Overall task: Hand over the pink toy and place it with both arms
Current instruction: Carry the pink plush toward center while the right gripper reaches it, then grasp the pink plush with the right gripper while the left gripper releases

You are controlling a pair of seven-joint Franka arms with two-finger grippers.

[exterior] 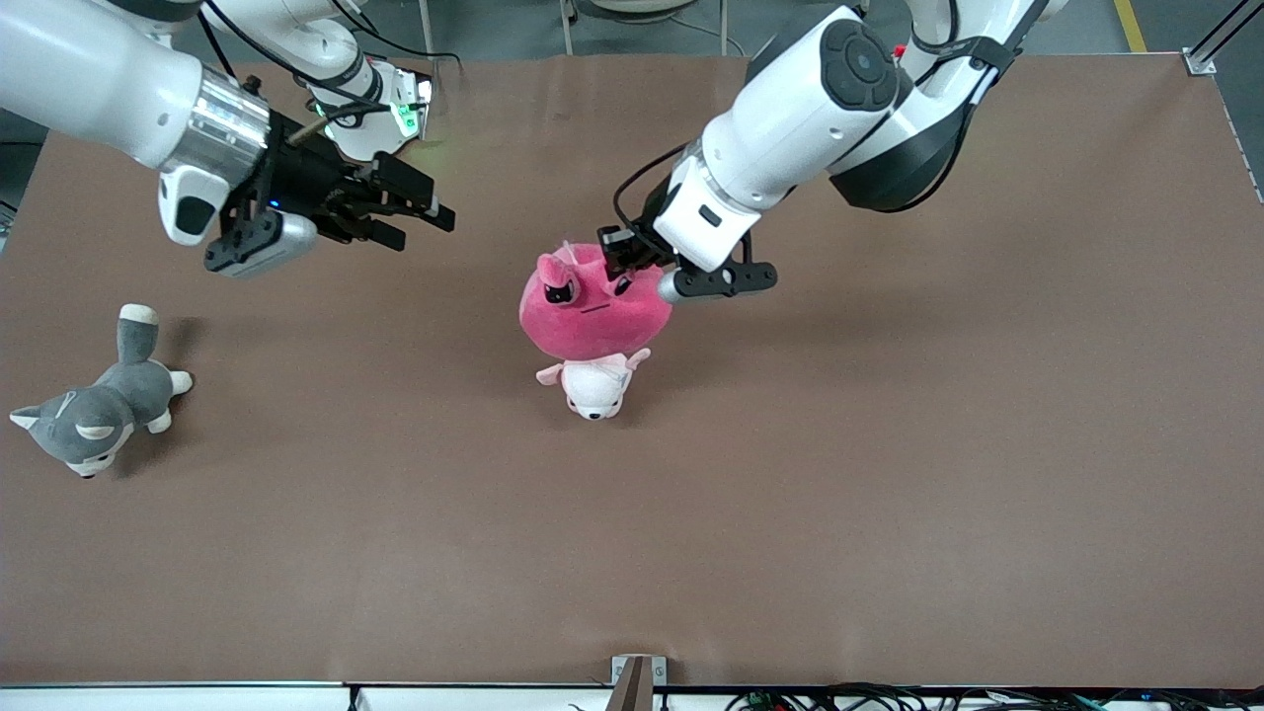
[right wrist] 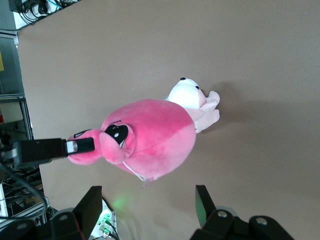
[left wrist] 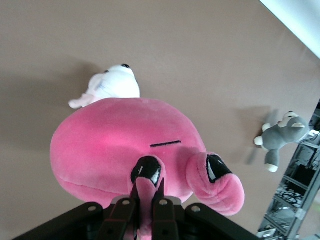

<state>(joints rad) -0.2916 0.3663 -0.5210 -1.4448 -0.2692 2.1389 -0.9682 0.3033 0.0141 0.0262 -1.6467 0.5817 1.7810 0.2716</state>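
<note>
On the brown bench (exterior: 889, 513), at about six o'clock from the pink toy (exterior: 592, 311), a smaller pale pink-and-white plush (exterior: 595, 387) lies nearest the front camera, partly tucked under the toy's round body. A grey-and-white plush dog (exterior: 94, 420) sprawls well apart at about eight o'clock, toward the right arm's end of the bench.

Hanging over the middle of the bench, the pink toy is carried by the left gripper (exterior: 632, 259), whose jaws are pinched nearly shut on a fold of plush at the top of the head, between the dark eyes. The body droops beneath that grip; whether it brushes the pale plush under it cannot be told.

At ten o'clock from the toy, the right gripper (exterior: 420, 212) hovers over bare bench, its jaws spread wide and holding nothing, pointed toward the toy.

The handover looks about to begin. To do it well, the right gripper would best slide in level so its open jaws straddle a firm bulge of the body, clear of the left gripper's pinch, and close fully before the left lets go. Soft plush sags, so a shallow bite on loose fabric risks a drop onto the pale plush below.
</note>
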